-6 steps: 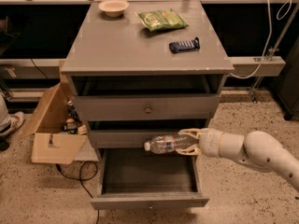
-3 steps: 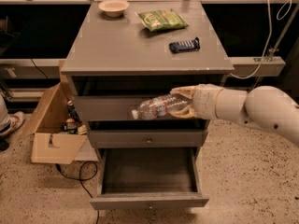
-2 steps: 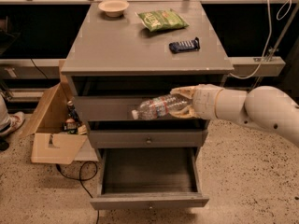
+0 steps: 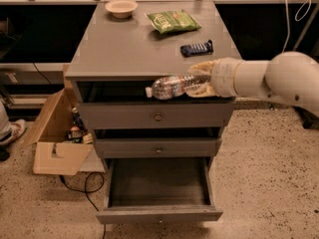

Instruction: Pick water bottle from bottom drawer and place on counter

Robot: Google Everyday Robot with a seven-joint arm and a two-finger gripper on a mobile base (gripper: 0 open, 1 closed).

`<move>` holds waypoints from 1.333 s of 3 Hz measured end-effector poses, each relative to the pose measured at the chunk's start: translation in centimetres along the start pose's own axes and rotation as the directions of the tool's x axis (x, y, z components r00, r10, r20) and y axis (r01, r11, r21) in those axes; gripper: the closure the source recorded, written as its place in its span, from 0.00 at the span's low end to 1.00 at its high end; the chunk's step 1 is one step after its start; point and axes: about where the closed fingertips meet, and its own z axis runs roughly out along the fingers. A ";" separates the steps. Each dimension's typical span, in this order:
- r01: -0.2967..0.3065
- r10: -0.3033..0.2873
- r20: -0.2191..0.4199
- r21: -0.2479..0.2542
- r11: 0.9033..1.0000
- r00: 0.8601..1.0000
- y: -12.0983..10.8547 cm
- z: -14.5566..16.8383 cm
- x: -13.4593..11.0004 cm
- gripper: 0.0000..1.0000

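The pale gripper (image 4: 198, 82) clasps a small clear plastic water bottle (image 4: 167, 86) sideways, cap pointing left, at the near edge of the flat grey surface (image 4: 124, 49), apparently level with it. The wide grey bottom drawer (image 4: 158, 214) stands open.

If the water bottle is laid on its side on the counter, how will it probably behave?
The water bottle, held sideways by the gripper at the front of the counter, is round, so it would likely roll. It looks like clear plastic, so probably light and easily dented.
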 end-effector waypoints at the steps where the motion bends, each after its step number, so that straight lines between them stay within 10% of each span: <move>1: 0.000 -0.001 -0.065 -0.021 1.000 0.998 -4.7 -0.3 0.1 1.00; 4: -0.044 0.039 -0.076 -0.072 0.996 0.996 -9.1 4.4 -3.0 1.00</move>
